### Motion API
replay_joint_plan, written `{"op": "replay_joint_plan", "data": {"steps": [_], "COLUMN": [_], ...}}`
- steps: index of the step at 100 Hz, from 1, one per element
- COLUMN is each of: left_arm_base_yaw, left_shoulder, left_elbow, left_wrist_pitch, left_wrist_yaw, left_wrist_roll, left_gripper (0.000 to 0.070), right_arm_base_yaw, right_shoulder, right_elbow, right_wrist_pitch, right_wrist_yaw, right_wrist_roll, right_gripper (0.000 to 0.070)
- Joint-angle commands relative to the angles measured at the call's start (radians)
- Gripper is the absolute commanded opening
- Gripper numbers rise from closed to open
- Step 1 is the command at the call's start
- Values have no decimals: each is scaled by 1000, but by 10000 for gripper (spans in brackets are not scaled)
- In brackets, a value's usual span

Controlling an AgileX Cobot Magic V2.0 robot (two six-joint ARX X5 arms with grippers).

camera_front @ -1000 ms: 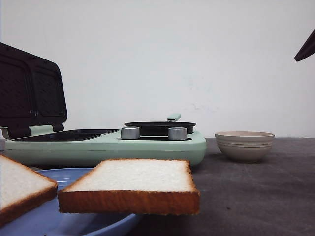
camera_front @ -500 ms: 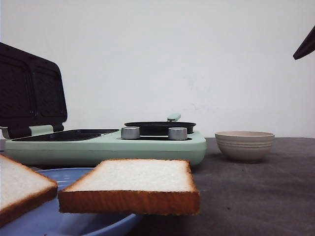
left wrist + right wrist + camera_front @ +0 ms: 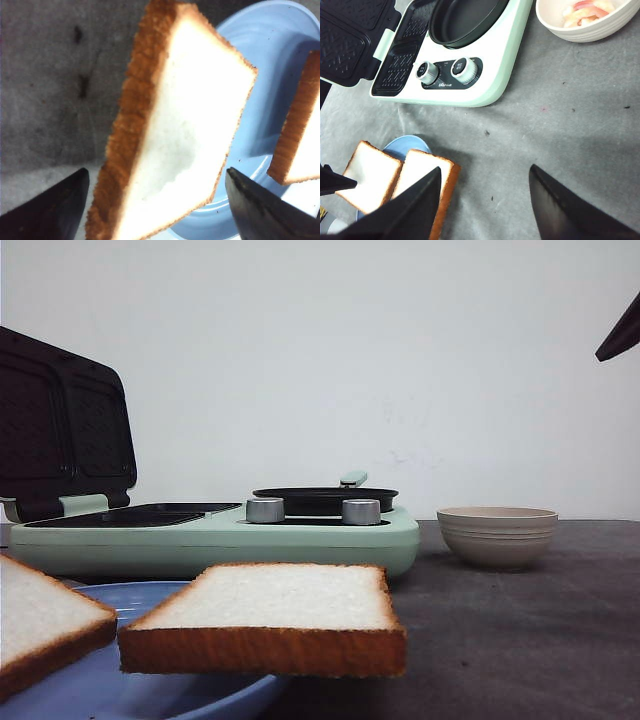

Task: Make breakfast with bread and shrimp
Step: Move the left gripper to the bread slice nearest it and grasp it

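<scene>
Bread (image 3: pixel 265 618) is what you start with: two thick white slices lie on the blue plate (image 3: pixel 280 60), close to you, and one slice (image 3: pixel 175 135) hangs half off the plate's rim. Your left gripper (image 3: pixel 155 210) is spread wide, with one dark finger on each side of that slice, and it grips nothing. Your right gripper (image 3: pixel 485 200) is spread too, up over the bare grey cloth (image 3: pixel 570 125). I think the job now is to pick up this slice. Come down so the fingers meet the brown crust on both sides, then squeeze softly, because the bread looks soft and may squash. Lift it flat. The green grill (image 3: pixel 215 530) stands behind the plate with its lid (image 3: pixel 60 425) up, so the dark plate is ready. The shrimp sit in the pale bowl (image 3: pixel 582 20) beside the grill.
</scene>
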Motion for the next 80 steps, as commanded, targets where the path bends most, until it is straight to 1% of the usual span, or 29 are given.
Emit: {"op": "replay_joint_plan", "data": {"steps": [1,39,64,80], "left_arm_base_yaw": [-3,-3,-3,-3], "left_shoulder": [12,12,25,62], "left_elbow": [16,16,16,16], "left_wrist_pitch": [-1,40,32,17], "left_wrist_yaw": [2,2,-2,11], "left_wrist_roll": [15,24,37,51], "left_gripper": [482,482,482,482], "right_arm_base_yaw": [4,4,4,4], "right_shoulder": [4,4,4,4], "right_elbow": [17,17,17,17], "right_wrist_pitch": [5,5,5,5], "right_wrist_yaw": [-6,-14,-29,-30], "right_wrist_roll": [-7,-4,-4,-5], "right_gripper": [343,343,343,343]}}
